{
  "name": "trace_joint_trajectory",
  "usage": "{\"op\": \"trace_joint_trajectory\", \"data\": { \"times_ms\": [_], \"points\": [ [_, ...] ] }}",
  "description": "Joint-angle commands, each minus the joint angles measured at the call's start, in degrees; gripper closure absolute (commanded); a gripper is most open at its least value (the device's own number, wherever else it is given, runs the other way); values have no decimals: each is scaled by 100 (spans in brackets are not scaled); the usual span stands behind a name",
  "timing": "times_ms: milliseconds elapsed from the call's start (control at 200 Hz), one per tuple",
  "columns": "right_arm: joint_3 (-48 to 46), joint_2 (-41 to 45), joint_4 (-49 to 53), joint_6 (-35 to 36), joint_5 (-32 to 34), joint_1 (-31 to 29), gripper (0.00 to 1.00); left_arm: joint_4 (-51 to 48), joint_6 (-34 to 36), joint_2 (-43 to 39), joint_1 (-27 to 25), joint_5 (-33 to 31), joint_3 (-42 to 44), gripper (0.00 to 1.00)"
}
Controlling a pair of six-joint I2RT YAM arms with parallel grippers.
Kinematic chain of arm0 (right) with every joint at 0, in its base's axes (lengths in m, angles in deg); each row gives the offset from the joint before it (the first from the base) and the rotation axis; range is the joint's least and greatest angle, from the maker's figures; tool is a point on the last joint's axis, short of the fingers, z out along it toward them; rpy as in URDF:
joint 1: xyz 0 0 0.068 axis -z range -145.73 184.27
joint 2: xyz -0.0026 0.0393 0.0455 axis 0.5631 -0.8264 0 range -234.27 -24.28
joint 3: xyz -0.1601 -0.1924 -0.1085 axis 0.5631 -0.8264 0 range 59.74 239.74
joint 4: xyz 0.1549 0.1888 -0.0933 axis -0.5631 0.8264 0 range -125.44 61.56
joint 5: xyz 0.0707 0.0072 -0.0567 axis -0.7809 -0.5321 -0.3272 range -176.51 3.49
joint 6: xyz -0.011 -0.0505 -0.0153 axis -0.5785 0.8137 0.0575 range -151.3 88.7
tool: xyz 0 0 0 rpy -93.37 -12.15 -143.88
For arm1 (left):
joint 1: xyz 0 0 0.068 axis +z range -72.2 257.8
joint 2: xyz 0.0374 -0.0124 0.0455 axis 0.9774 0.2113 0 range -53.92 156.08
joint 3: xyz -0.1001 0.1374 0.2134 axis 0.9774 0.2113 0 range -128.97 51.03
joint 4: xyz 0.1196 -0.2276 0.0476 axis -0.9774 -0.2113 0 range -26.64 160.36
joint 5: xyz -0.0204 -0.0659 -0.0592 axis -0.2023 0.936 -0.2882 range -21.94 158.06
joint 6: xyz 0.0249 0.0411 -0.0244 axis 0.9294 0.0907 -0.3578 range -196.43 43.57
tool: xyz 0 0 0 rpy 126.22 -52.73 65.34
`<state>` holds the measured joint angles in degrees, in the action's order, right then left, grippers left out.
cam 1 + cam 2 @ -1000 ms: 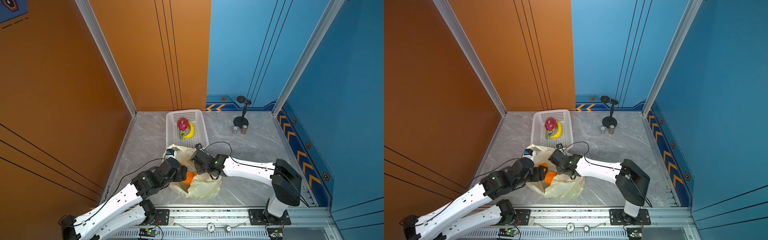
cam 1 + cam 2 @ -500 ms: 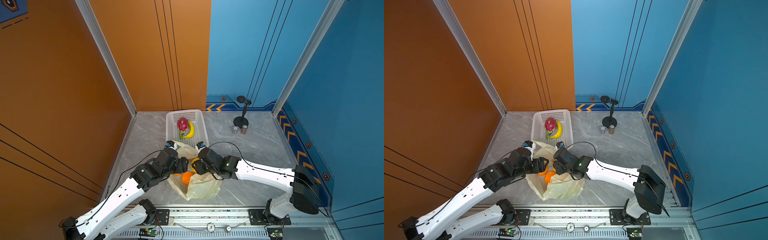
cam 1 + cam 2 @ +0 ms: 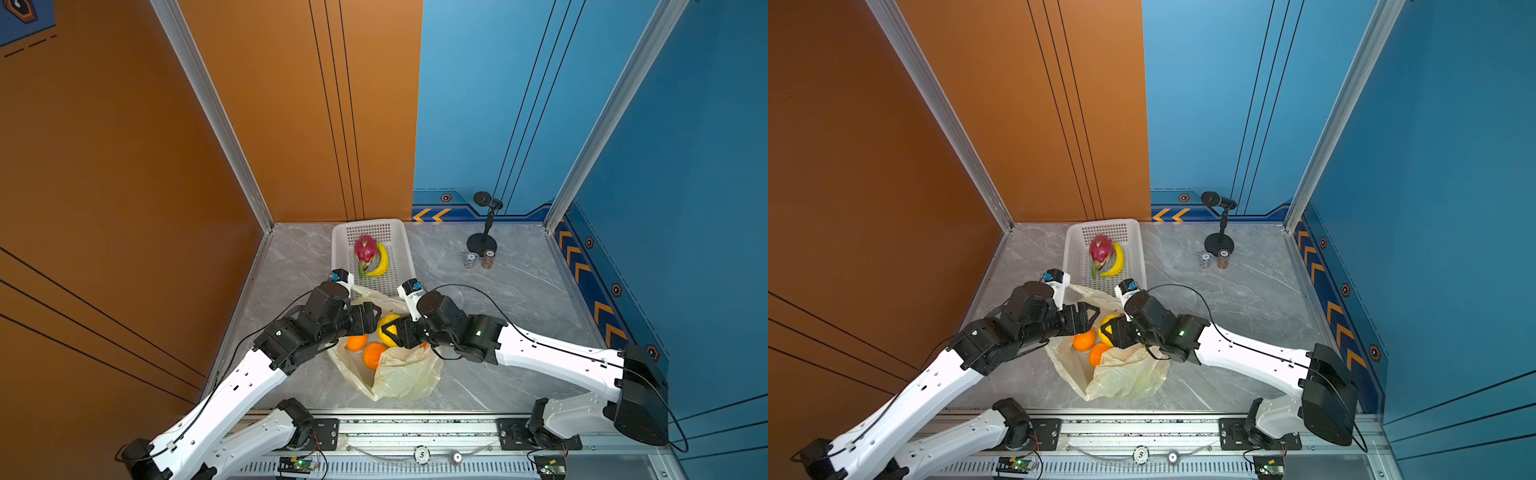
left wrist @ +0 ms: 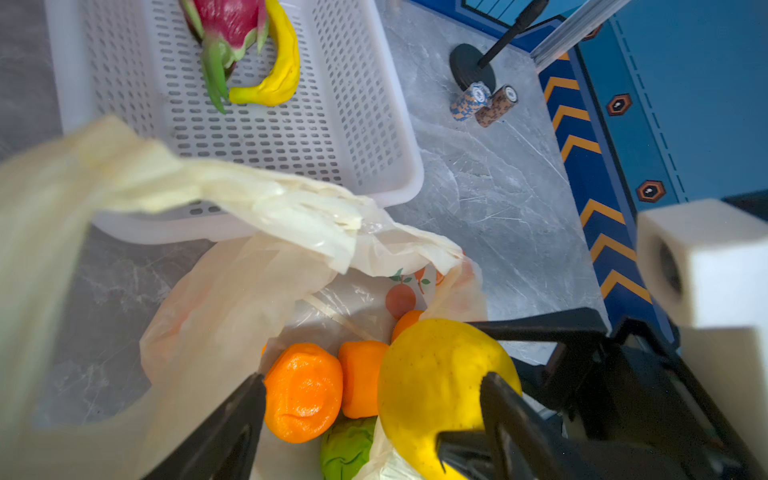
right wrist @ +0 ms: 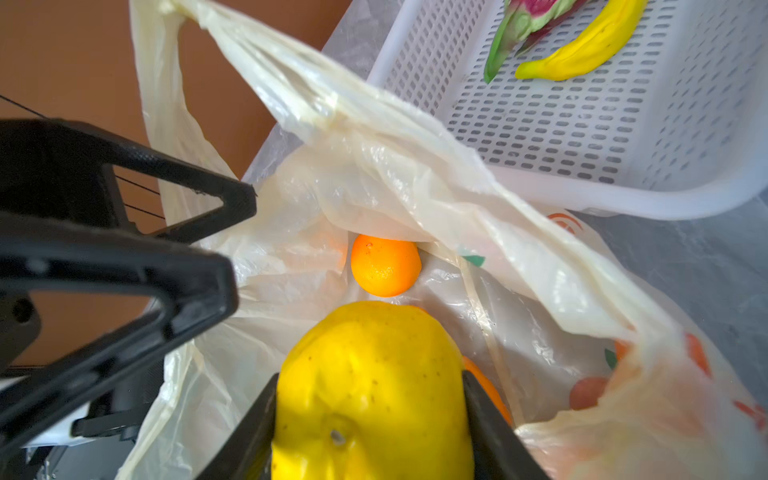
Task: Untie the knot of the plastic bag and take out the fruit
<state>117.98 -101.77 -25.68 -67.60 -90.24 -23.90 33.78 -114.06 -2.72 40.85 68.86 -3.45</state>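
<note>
I've got right gripper (image 5: 370,380) clamped on the yellow fruit (image 4: 432,386) at the bag (image 3: 399,374) mouth, near centre; left gripper (image 3: 372,318) jaws wide apart beside it, over the oranges (image 3: 356,343). One dragon fruit (image 3: 365,249) in far basket (image 3: 345,232).

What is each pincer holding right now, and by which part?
Right pincer grips the yellow fruit across its sides, over the open bag. Left pincer is open, holding nothing.
</note>
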Motion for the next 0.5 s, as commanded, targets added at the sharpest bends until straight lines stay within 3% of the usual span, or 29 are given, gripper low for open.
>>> {"op": "trace_joint_trajectory", "data": {
  "times_ms": [0, 155, 426, 441, 491],
  "points": [
    [-151, 457, -317, -308, -201, 257, 65, 434, 425, -161, 65, 590, -136, 18],
    [-185, 802, -473, -813, -369, 706, 66, 1282, 973, -495, 65, 889, 254, 17],
    [15, 1048, -733, -1440, -819, 1119, 65, 2481, 2826, -822, 46, 1694, 649, 15],
    [27, 1052, -746, -1470, -860, 1130, 65, 2510, 2949, -819, 32, 1736, 646, 10],
    [74, 1050, -780, -1556, -1000, 1158, 65, 2704, 3361, -816, 15, 1843, 651, 7]
  ]
}}
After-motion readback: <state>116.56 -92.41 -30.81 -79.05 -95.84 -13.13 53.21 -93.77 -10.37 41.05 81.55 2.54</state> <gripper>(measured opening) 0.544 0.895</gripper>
